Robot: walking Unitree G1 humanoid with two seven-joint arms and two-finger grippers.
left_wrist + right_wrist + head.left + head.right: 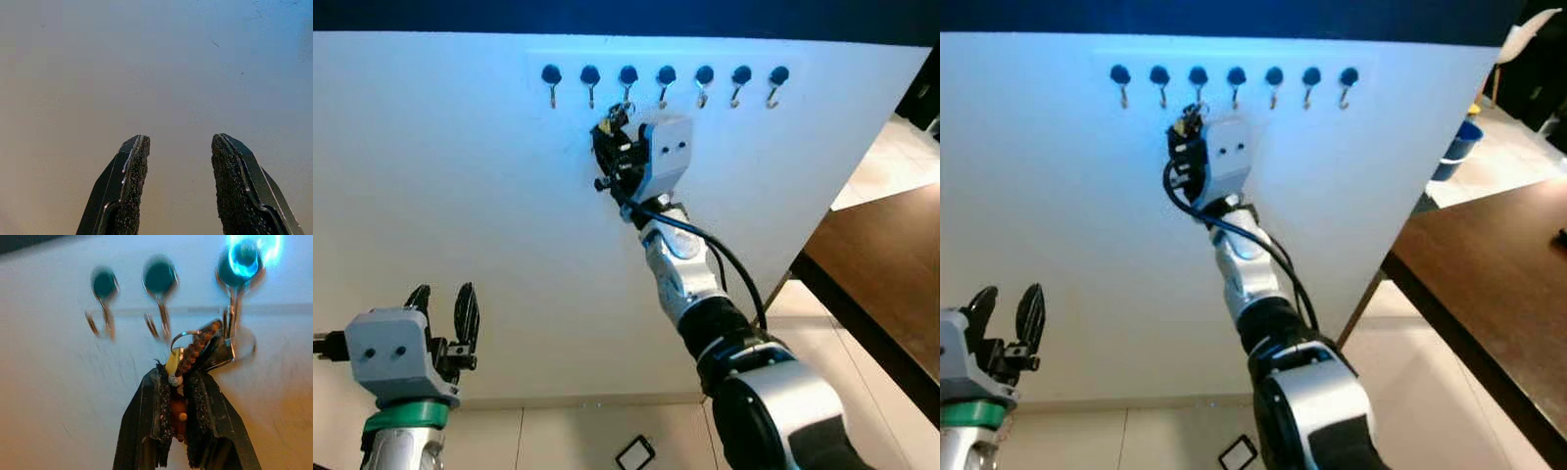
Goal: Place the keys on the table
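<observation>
A bunch of keys (195, 350) on a metal ring with a yellow tag and a beaded cord sits just below a hook (234, 308) in a row of dark-knobbed hooks (666, 78) on the white wall. My right gripper (177, 377) is raised to the rack and shut on the bunch; in the left eye view the keys (615, 119) poke out above it. Whether the ring still hangs on the hook I cannot tell. My left gripper (442, 299) waits low on the left, open and holding nothing, its fingers (132, 166) facing bare wall.
A dark brown table (1498, 264) stands to the right, past the end of the wall. A blue bucket (1454, 147) sits behind it. On the tiled floor below my right arm lies a small dark-framed object (634, 452).
</observation>
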